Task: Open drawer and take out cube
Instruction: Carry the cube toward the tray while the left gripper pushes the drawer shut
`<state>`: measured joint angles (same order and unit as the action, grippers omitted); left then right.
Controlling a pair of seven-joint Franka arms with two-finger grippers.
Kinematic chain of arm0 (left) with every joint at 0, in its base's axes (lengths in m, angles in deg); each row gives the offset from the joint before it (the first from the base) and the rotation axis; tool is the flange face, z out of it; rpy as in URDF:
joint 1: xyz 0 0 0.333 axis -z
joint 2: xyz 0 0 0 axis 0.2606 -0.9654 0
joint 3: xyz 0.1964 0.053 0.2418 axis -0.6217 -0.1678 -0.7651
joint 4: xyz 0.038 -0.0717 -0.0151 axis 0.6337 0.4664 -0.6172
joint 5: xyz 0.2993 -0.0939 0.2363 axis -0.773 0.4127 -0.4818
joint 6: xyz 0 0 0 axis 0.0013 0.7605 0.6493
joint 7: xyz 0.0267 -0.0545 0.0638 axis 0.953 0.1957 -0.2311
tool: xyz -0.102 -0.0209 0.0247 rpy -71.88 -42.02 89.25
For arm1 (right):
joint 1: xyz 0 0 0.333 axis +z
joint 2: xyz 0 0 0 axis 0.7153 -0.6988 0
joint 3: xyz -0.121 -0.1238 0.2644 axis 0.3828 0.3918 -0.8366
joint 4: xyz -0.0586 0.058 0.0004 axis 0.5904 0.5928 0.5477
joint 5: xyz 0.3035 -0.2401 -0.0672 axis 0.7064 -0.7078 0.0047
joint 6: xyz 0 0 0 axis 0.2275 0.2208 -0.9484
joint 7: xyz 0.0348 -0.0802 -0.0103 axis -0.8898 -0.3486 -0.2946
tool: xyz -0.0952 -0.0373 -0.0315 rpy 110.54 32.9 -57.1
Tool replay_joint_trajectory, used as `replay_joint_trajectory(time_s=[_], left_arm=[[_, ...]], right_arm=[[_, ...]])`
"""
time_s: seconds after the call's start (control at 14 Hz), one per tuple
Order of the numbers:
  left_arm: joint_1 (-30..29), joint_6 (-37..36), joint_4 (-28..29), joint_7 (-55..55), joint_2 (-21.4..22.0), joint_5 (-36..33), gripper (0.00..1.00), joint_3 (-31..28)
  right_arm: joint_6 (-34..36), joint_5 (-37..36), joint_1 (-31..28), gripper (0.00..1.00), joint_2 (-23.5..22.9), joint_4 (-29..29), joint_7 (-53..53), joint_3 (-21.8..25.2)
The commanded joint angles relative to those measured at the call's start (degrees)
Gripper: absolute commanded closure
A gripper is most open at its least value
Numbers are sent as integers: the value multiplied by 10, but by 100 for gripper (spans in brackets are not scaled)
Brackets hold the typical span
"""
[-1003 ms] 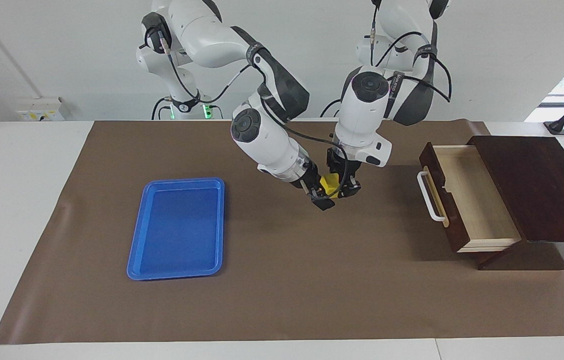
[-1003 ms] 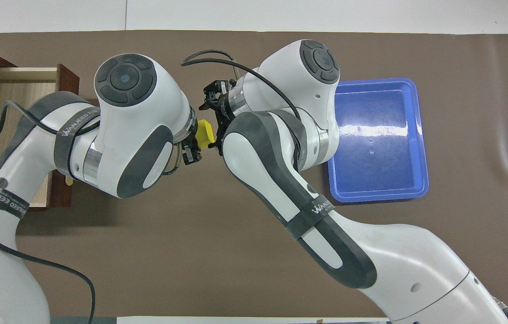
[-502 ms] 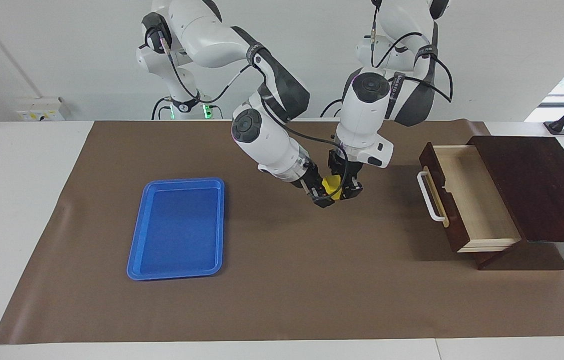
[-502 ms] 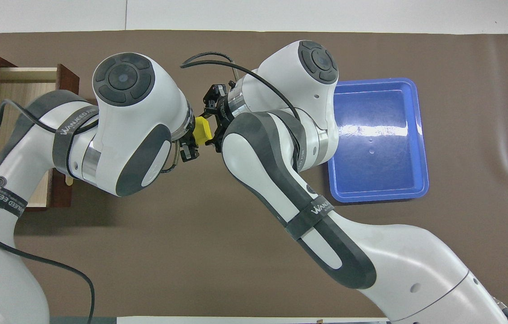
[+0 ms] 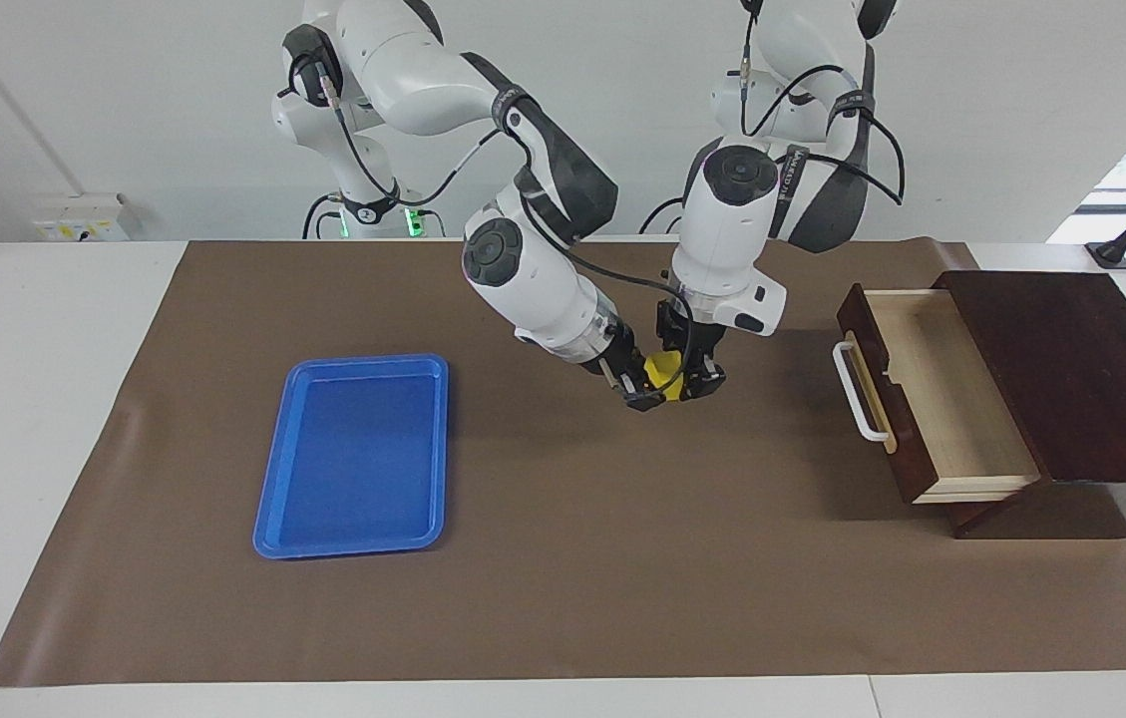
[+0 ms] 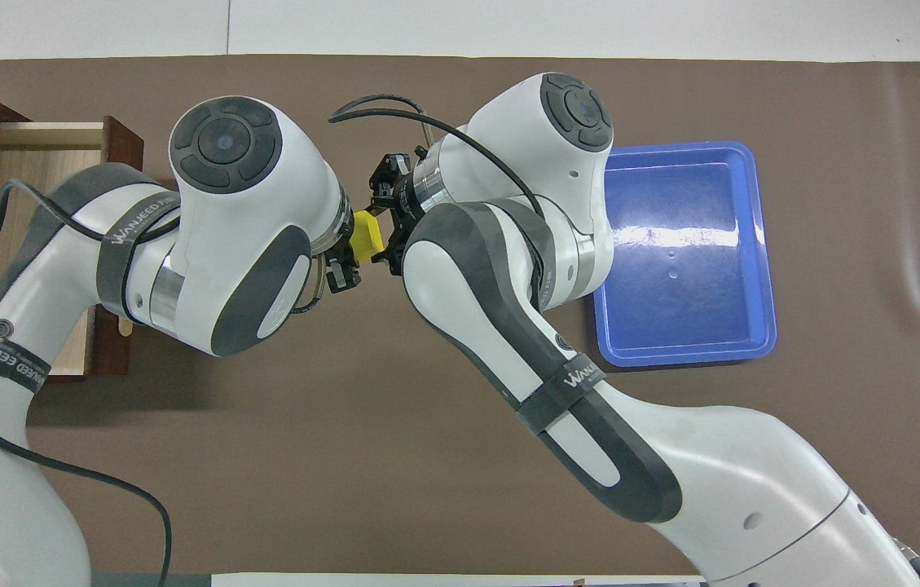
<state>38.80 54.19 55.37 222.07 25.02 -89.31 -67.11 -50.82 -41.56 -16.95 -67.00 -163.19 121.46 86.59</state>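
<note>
The yellow cube (image 5: 661, 370) hangs in the air over the middle of the brown mat, between my two grippers; it also shows in the overhead view (image 6: 367, 235). My left gripper (image 5: 693, 386) (image 6: 352, 249) is shut on it from the drawer's end. My right gripper (image 5: 643, 395) (image 6: 385, 231) is tight against the cube from the tray's end. The dark wooden drawer (image 5: 932, 399) (image 6: 44, 163) stands pulled open at the left arm's end. Its pale inside is empty and its white handle (image 5: 860, 391) faces the mat's middle.
A flat blue tray (image 5: 355, 454) (image 6: 684, 253) lies empty on the brown mat (image 5: 563, 578) toward the right arm's end. The drawer's dark box (image 5: 1071, 369) stands at the left arm's edge of the table.
My right gripper has closed in on the cube held by my left gripper. Both hands with the cube have stayed in place. The drawer and tray have not moved.
</note>
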Motion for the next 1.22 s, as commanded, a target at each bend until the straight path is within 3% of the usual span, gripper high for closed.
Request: replay_joint_trajectory(time_s=[0.0,0.07,0.14,0.64,1.15], left_arm=[[8,-4,8,-3,8,4,83,-3],[6,-4,5,-3,8,5,56,-3],[4,-5,5,-3,8,5,1,-3],[-25,-42,5,-49,14,5,0,-8],[-166,-34,63,-226,36,4,0,-8]], right_arm=[[-19,-6,-3,100,1,-6,-10,-3],[-19,-6,-3,100,1,-7,-10,-3],[-19,-6,-3,100,1,-7,-10,-3],[-19,-6,-3,100,1,-7,-10,-3],[-17,-7,-5,100,7,-17,-17,-1]])
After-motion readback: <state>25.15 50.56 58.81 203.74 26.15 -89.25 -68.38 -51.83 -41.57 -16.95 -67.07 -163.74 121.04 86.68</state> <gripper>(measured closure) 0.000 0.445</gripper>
